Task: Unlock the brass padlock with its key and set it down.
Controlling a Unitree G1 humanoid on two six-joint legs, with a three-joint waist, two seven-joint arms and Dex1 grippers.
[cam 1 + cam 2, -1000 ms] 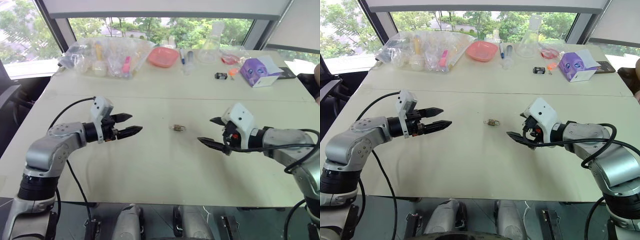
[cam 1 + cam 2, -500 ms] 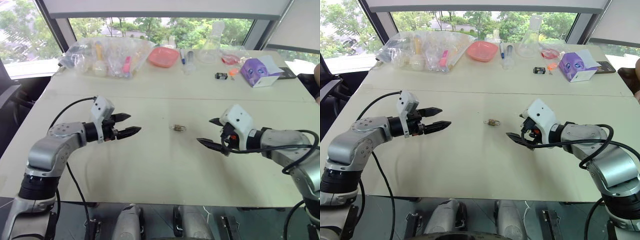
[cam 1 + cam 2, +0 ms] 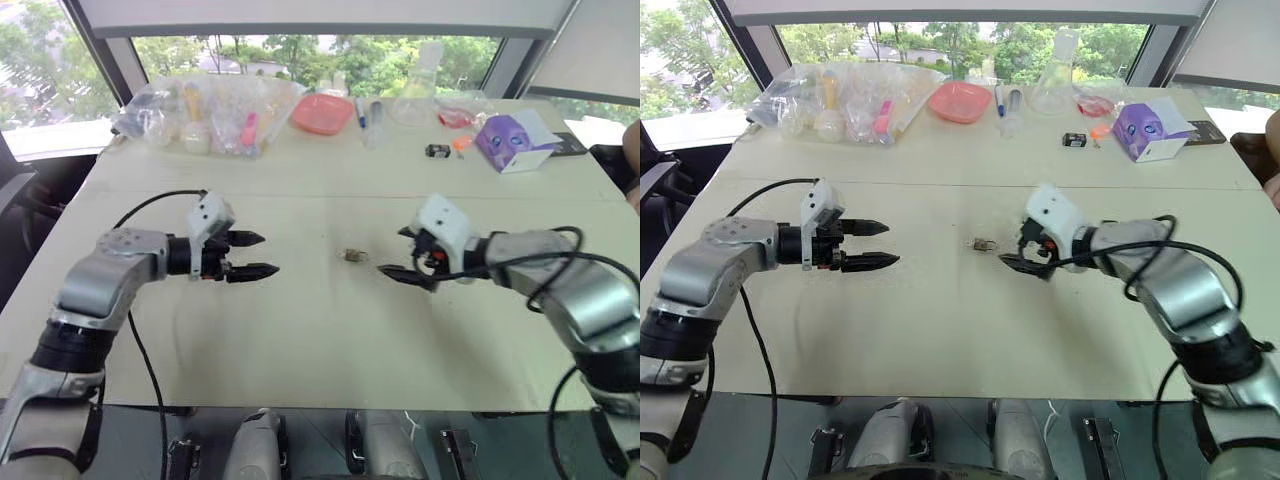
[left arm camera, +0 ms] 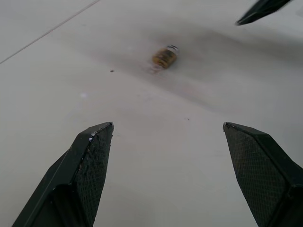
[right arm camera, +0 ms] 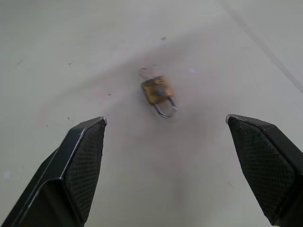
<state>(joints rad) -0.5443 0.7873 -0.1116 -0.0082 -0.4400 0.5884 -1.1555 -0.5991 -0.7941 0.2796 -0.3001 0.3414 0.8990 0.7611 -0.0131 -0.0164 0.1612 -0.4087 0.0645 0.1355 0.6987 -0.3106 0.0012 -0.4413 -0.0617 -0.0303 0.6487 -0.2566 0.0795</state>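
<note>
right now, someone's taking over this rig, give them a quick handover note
Left claw: open, empty, off to the left of the brass padlock, pointed toward it.
Right claw: open, empty, close to the padlock's right side, not touching it.
Padlock: lying on the white table between the two claws; its shackle looks closed in the right wrist view.
Key: cannot make one out.
Done: nothing yet.
Left: grasp the padlock, unlock it with its key, set it down.

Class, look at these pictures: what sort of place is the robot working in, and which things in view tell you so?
Probably a lab or test room in an office building. A large pale work table stands before wide windows onto trees; along its far side lie a clear glass conical flask, a pink plastic tray and clear plastic bags of small items.
</note>
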